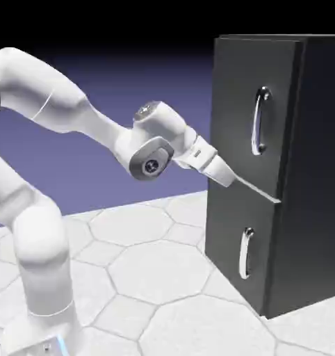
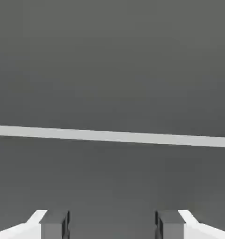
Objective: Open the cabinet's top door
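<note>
In the hand view the two grey fingertips (image 2: 54,225) of the tool (image 2: 112,226) stand wide apart at 6 o'clock, with nothing between them. Dark cabinet front fills that view, crossed by a pale seam (image 2: 112,136). In the exterior view the tool (image 1: 224,175) sits close to the left edge of the cabinet (image 1: 323,174), at the top door (image 1: 254,115), near its lower edge. The long chrome handle (image 1: 259,119) lies toward 2 o'clock of the tool, apart from it. The cabinet stands on the tiled surface (image 1: 149,271).
</note>
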{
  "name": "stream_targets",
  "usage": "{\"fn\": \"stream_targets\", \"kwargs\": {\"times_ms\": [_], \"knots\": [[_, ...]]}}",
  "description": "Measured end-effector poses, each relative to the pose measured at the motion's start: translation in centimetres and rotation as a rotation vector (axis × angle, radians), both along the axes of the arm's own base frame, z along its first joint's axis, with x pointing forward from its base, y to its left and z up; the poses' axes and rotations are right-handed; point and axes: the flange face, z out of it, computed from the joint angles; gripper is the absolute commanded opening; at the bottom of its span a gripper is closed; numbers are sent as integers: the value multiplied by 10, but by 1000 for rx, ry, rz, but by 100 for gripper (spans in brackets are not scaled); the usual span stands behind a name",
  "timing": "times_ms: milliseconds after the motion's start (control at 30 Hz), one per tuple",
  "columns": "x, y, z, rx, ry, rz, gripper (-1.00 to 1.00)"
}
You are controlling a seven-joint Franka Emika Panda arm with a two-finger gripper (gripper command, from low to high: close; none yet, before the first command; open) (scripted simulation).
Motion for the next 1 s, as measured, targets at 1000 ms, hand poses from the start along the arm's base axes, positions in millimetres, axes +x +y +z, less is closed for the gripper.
{"fn": "stream_targets", "kwargs": {"times_ms": [1000], "knots": [[-33,13,104,-29,-389,35,0]]}}
